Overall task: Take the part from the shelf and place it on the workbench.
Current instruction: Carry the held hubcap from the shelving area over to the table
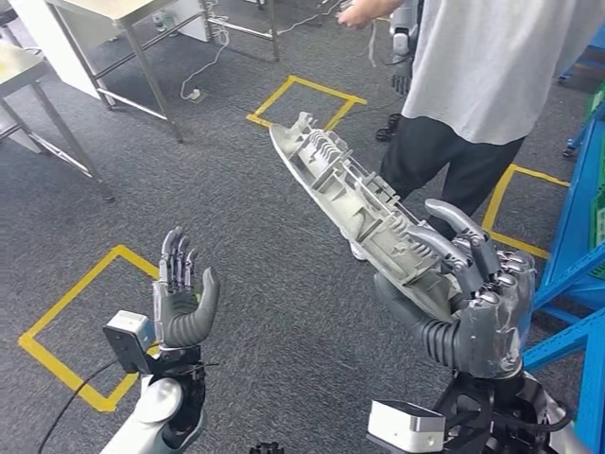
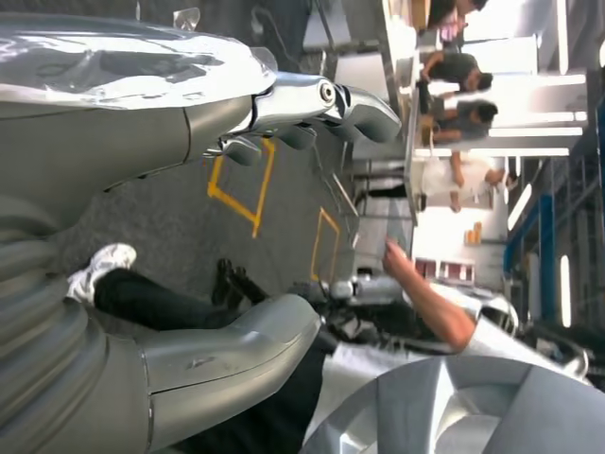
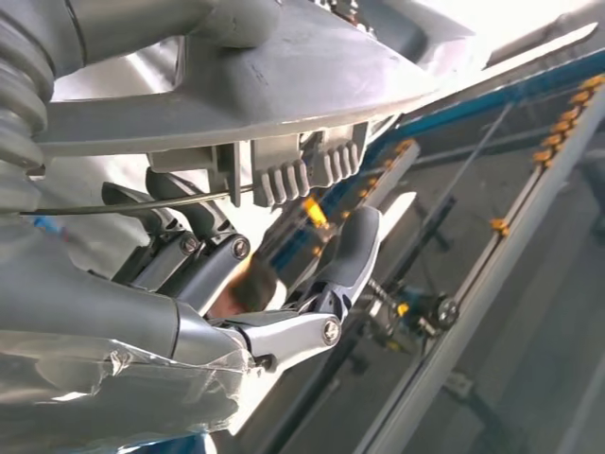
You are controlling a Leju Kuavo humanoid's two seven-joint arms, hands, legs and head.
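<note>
1. Carrying is the step in hand, I judge: the right hand (image 1: pixel 479 312), at five o'clock in the head view, is gripping one long grey cast part (image 1: pixel 356 203), fingers (image 1: pixel 457 248) clamped over its near end while it is jutting toward eleven o'clock above the floor.
2. The left hand (image 1: pixel 181 298) at seven o'clock is holding nothing, fingers apart.
3. Next, the part is needing a counter (image 1: pixel 22 71); two are standing at ten and eleven o'clock.
4. One person (image 1: pixel 485 76) is standing at one o'clock, blue shelf (image 1: pixel 581 227) at three.
</note>
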